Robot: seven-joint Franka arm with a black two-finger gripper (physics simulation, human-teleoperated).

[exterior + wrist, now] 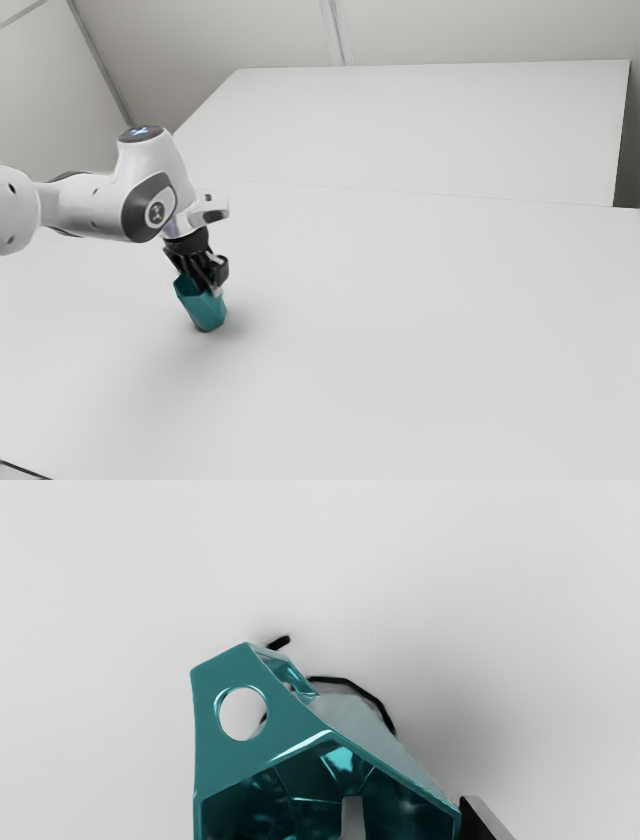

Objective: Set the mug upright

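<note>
mug [206, 312] leans base-down at the table [400, 330]; righting seems in hand. the gripper [410, 802] stands apart, one finger [353, 820] inside the mouth, the other outside, though contact is hard to judge. next: pinch the wall, level the base.

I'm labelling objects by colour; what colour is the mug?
The mug is teal, inside and out, showing best in the wrist view.

The exterior view looks down across the desk [400, 330] from well back; the wrist view, seemingly steeply, shares the mug [220, 765] close up.
</note>
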